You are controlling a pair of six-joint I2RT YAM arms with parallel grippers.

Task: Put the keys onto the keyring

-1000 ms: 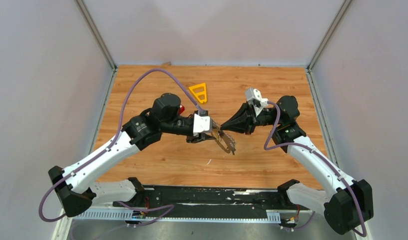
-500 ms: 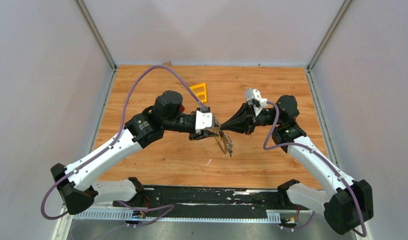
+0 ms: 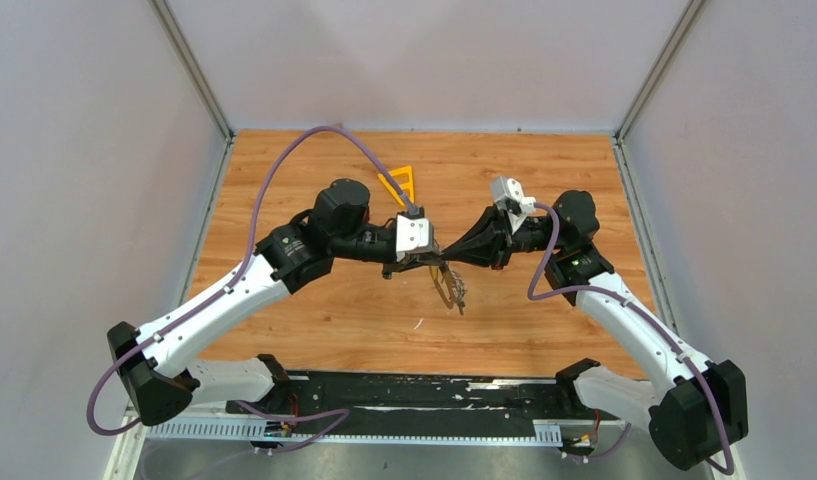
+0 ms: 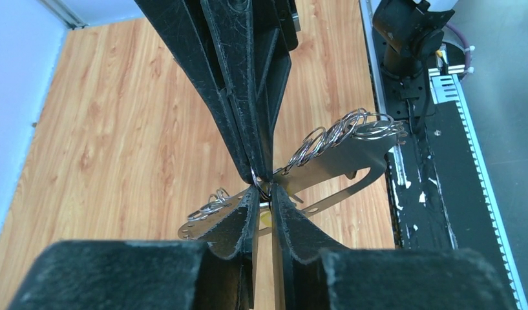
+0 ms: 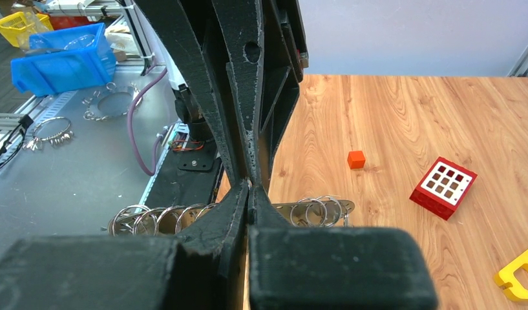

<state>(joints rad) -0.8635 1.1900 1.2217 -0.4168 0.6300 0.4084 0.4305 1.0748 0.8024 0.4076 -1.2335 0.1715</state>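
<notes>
Above table point(image 3: 314, 320) centre: right claw point(image 5: 249, 187) clamps keyring point(image 4: 338, 155), left claw point(image 4: 264, 191) tip-to-tip.

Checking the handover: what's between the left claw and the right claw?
Only the keyring, its flat grey plate strung with small rings; the left claw and right claw meet tip to tip at it. Left wrist view shows it best.

On my feeds the flat D-shaped metal keyring point(image 4: 342, 159) reads dull grey, and the small wire rings point(image 4: 332, 132) threaded on it bright silver. The wooden table point(image 3: 314, 320) is warm brown with streaked grain. I also see a small orange cube point(image 5: 356, 159), a red brick point(image 5: 443, 187) whose white top carries a grid of dark squares, a yellow triangular plastic frame point(image 3: 399, 183), and purple cables point(image 3: 324, 130).
</notes>
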